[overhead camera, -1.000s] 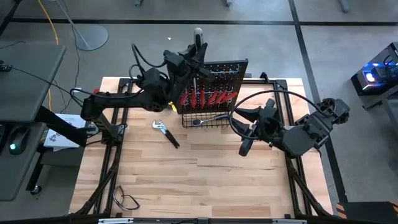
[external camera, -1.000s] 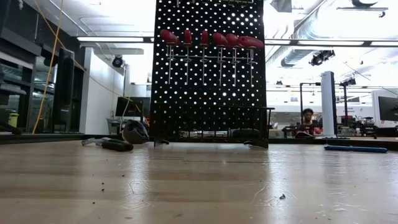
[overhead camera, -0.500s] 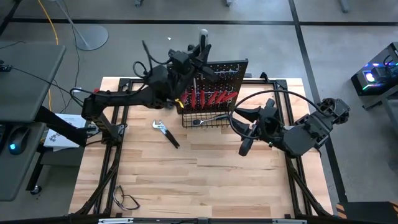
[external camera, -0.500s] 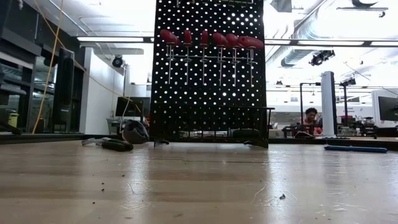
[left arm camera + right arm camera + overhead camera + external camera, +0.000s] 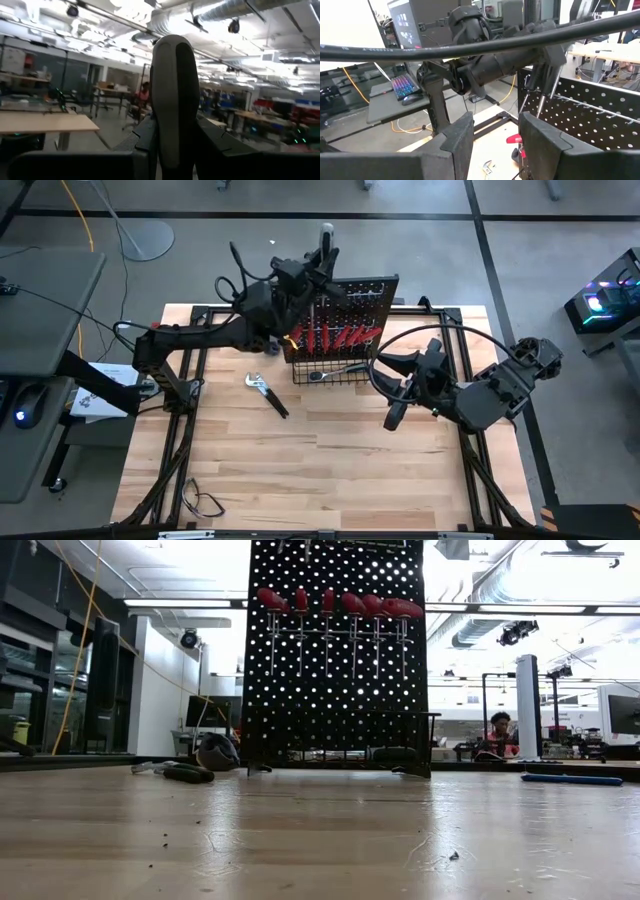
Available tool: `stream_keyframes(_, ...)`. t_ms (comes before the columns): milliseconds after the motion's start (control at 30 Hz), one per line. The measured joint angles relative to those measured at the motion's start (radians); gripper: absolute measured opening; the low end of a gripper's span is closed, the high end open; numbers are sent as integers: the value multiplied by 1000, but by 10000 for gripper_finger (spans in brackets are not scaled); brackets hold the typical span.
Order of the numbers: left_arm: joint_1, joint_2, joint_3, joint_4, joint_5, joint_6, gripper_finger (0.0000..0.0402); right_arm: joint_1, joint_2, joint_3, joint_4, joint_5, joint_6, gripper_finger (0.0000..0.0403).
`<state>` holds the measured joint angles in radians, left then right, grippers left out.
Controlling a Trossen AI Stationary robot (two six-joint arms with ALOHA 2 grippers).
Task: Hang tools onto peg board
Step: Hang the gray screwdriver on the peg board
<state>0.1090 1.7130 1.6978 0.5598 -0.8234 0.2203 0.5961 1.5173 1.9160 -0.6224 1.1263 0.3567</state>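
The black peg board [image 5: 352,305] stands upright at the table's far middle, with several red-handled screwdrivers [image 5: 340,605] hanging on its hooks. The wire basket [image 5: 335,375] at its base holds a silver wrench [image 5: 340,368]. My left gripper [image 5: 318,265] is above the board's top left corner, shut on a grey-handled tool [image 5: 172,95]. My right gripper [image 5: 392,415] hovers open and empty to the right of the basket. Black-handled pliers [image 5: 268,393] lie flat on the table left of the basket. My left gripper pinches the tool's grey handle [image 5: 172,125] between its two fingers, which lie along it. The handle's rounded free end [image 5: 325,235] sticks out past the fingertips toward the far side. A thin silver shaft [image 5: 545,92] slants down from the gripper in front of the board, clear of the table.
A black cable loop [image 5: 205,502] lies at the near left corner. A blue tool [image 5: 570,779] lies on the table at the right in the low view. The black table frame [image 5: 190,380] runs along both sides. A person [image 5: 497,730] sits in the room beyond.
My left gripper has moved slightly right and a little down, carrying the grey-handled tool over the board's top left corner. It has stayed shut on the tool.
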Motion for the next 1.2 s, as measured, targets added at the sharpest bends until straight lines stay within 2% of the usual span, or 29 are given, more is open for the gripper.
stream_keyframes(200,-6,0,0,68,-1,20,74,0,0,0,-1,0,-11,151)
stream_keyframes(500,4,0,0,46,7,-136,74,0,0,0,-1,0,-18,151)
stream_keyframes(667,-19,0,0,90,38,-94,74,0,0,0,-1,0,-18,151)
stream_keyframes(867,-33,0,0,68,30,-47,74,0,0,0,-1,1,-24,151)
stream_keyframes(1200,10,0,0,-15,29,-122,74,0,0,0,-1,5,-22,151)
